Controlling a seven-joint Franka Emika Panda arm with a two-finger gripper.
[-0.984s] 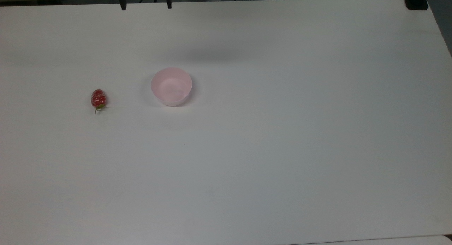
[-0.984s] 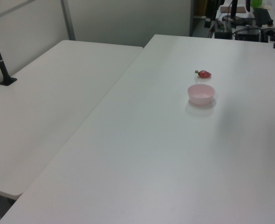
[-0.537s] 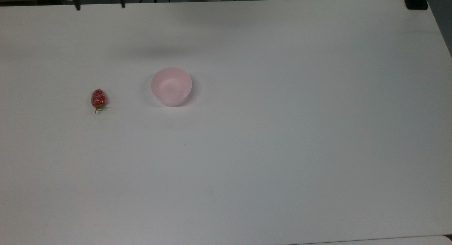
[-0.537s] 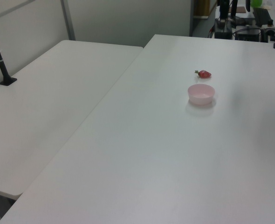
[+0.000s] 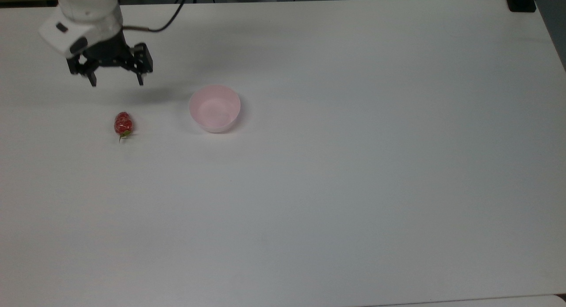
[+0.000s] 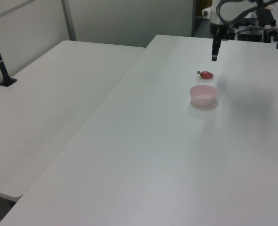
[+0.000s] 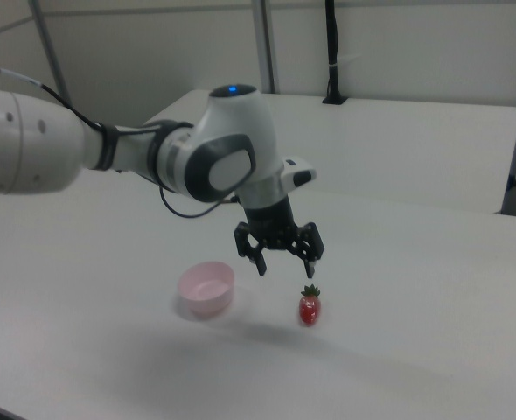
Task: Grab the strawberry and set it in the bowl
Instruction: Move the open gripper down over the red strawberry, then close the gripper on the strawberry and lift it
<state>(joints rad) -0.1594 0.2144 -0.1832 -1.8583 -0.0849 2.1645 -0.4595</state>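
Swinging down into the top view's upper left, the gripper (image 5: 116, 81) is hanging wide open and empty above the strawberry (image 5: 123, 124), nearing pickup; bowl (image 5: 215, 108) waiting empty.

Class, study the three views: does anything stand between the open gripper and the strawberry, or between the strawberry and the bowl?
Nothing visible does. The gripper hangs open above the table, and only air separates it from the strawberry. Between the strawberry and the bowl lies bare tabletop.
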